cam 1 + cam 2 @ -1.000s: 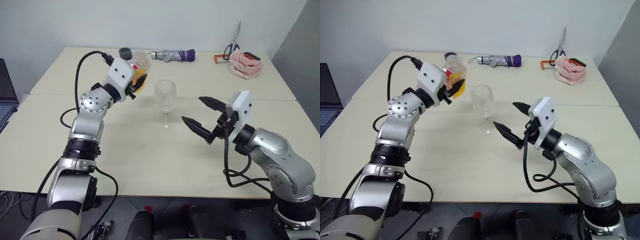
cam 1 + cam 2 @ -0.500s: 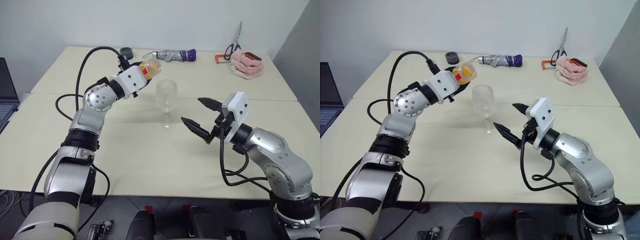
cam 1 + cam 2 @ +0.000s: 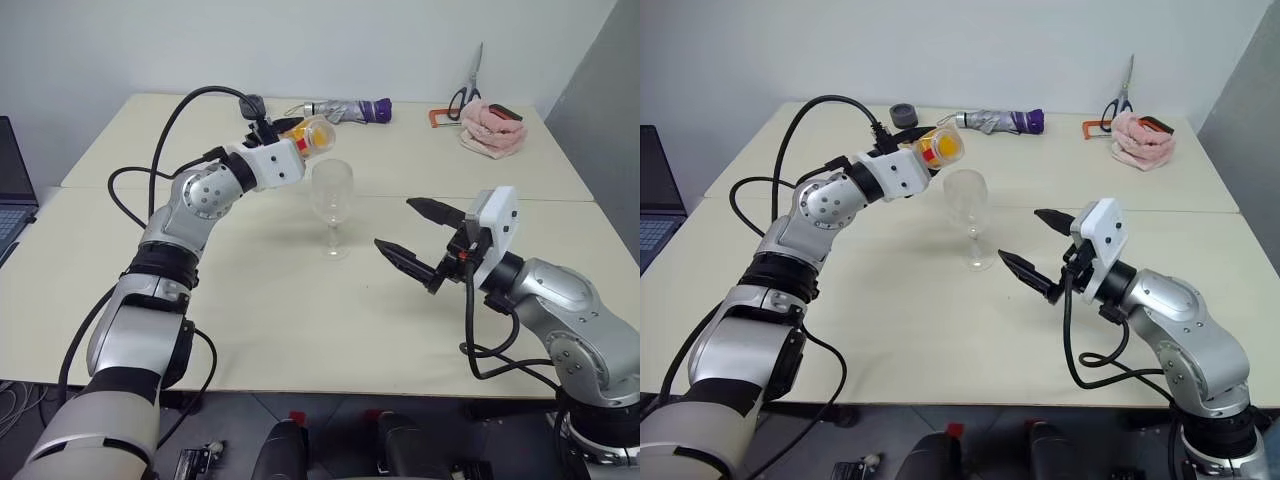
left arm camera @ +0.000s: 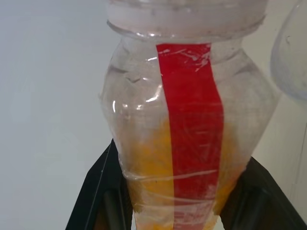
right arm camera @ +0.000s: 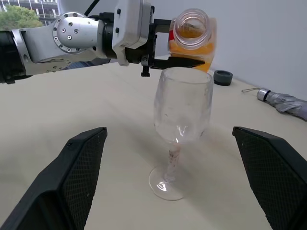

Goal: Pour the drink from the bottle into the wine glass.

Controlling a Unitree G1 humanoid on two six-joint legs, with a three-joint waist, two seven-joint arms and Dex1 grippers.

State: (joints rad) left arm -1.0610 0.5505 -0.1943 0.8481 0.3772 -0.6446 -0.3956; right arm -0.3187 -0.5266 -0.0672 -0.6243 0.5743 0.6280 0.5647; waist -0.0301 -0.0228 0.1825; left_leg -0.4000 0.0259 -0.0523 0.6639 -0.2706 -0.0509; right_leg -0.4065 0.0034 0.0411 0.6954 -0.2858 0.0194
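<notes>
The left gripper (image 3: 300, 150) is clamped on the bottle (image 3: 312, 133), one black finger on each side of its squarish body, as the left wrist view shows close up. The bottle is tipped over nearly level, its uncapped open mouth facing the wine glass (image 3: 331, 205) and hanging just above the glass rim, at about eleven o'clock from the glass in the head views. The drink (image 3: 943, 149), an orange-yellow liquid, lies pooled in the lower part of the tilted bottle; a red label strip (image 4: 192, 124) runs along its length. No liquid can be seen in the glass.

The wine glass stands upright on its round foot near the middle of the pale table (image 3: 300, 320), its bowl clear.

The right gripper (image 3: 418, 238) has its two black fingers spread wide apart and holds nothing. It hovers above the table at about four o'clock from the glass, pointing toward it, near but not touching.

Along the far edge of the table, at roughly twelve to two o'clock from the glass, lie a small dark cap (image 3: 903, 114), a folded grey and purple umbrella (image 3: 345, 109), a pair of scissors (image 3: 466, 88) and a pink cloth (image 3: 490, 127).
</notes>
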